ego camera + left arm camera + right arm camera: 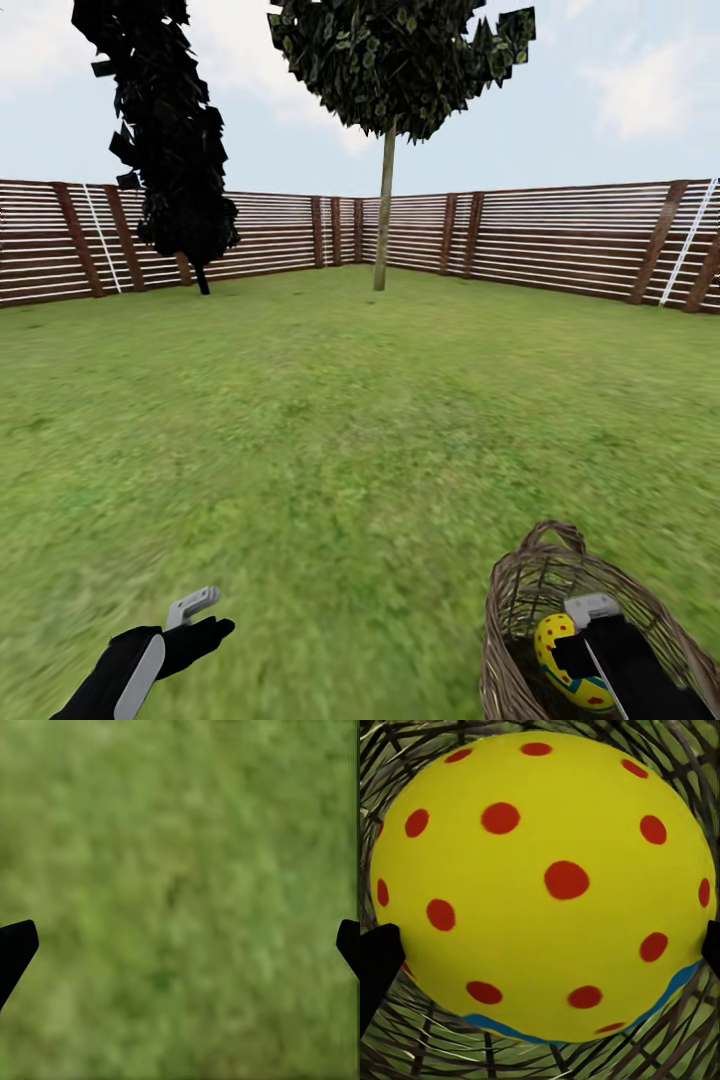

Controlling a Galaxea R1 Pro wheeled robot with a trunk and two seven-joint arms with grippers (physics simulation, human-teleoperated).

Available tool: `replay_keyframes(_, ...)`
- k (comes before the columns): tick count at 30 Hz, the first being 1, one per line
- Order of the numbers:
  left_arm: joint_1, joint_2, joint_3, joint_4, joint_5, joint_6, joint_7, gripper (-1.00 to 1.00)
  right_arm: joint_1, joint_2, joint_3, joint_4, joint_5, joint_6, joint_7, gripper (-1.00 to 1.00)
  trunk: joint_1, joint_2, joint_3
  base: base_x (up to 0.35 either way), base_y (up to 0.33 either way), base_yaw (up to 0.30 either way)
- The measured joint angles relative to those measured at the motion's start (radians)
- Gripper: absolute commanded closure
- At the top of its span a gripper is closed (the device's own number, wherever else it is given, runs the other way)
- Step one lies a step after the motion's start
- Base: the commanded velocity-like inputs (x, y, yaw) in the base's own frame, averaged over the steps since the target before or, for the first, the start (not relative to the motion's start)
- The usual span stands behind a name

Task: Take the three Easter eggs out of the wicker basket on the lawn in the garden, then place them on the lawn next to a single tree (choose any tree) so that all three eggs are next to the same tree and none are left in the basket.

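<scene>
The wicker basket [520, 585] stands on the lawn [350, 420] at the near right. A yellow Easter egg [556, 640] with red dots and a blue-green band lies inside it. My right gripper [575, 665] reaches down into the basket and is open. Its two dark fingertips [379, 956] flank the egg [562, 881] at its widest part, with wicker [540, 1066] behind. Whether they touch the egg I cannot tell. My left gripper [205, 622] hovers low over bare grass at the near left, open [180, 945] and empty. Two trees are in view.
A slatted wooden fence [560, 240] closes the garden at the back. A dark conifer [170, 150] stands at the far left by the fence. A thin trunk with a round leafy crown [385, 200] rises at the far centre. Open grass stretches between.
</scene>
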Motion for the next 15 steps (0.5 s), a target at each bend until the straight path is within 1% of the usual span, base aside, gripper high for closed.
replay_keyframes(15,0.000,0.000,0.001,0.000,0.000,0.000,0.001,-1.00,0.000,0.000,0.000,0.002,0.000,0.001,0.000,1.00,-0.007,0.004,0.035,0.000,0.000,0.000)
